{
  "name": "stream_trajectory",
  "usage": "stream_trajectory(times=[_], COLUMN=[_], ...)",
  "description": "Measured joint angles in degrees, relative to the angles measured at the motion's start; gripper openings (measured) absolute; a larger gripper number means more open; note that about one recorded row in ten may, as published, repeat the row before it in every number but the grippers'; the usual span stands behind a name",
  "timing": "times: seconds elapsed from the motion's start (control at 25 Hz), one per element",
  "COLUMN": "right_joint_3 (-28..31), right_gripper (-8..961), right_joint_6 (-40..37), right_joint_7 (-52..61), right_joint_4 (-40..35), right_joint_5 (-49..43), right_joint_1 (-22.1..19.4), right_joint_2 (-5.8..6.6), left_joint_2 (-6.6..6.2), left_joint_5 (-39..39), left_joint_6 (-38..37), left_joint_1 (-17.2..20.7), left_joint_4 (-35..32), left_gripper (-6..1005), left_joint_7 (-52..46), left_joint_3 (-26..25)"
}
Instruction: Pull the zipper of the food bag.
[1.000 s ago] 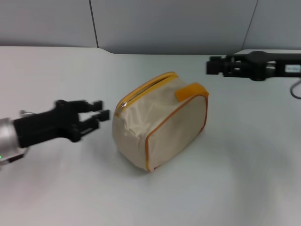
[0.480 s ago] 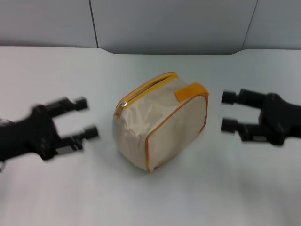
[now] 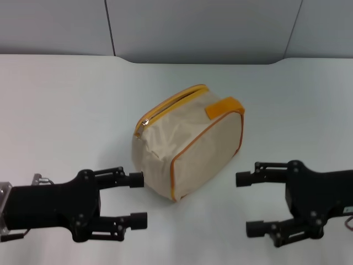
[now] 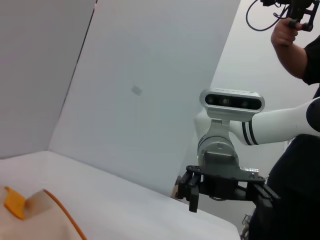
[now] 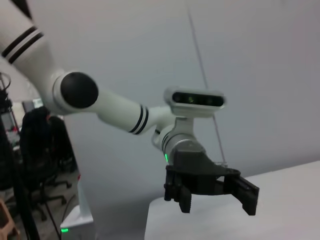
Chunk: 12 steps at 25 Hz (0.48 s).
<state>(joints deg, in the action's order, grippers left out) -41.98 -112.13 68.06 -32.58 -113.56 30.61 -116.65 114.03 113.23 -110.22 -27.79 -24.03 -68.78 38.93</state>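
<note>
The food bag (image 3: 187, 143) sits mid-bench (image 3: 66, 99) with its zipper (image 3: 171, 105) apparently open, the silver pull at the near-left end, so the pulling is all left to do. The left claw (image 3: 138, 200) and right claw (image 3: 245, 203) flank it low, both spread wide and empty (neither touching fabric). The pull tab is too small to read clearly, and the bear print is hidden.

Bare table (image 3: 66, 99) surrounds the food bag (image 3: 185, 149); both pincers stand apart.

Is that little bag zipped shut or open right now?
Open, it seems: the zipper runs as two orange edges along the food bag, its silver pull at the near end, and a dark gap shows between them.
</note>
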Motion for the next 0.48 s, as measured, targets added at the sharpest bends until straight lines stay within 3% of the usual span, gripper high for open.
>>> stream_trajectory(times=[0.48], right_joint_3=[-0.5], right_gripper=[838], right_joint_6=[0.0], right_joint_7=[-1.4], right_joint_4=[-0.2], right_joint_5=[-0.4], right_joint_1=[-0.1], right_joint_2=[-0.74], left_joint_2=[0.12], left_joint_5=[0.1], left_joint_6=[-0.1], left_joint_1=[1.3], left_joint_4=[-0.4], left_gripper=[826], left_joint_7=[0.9], left_joint_3=[1.2])
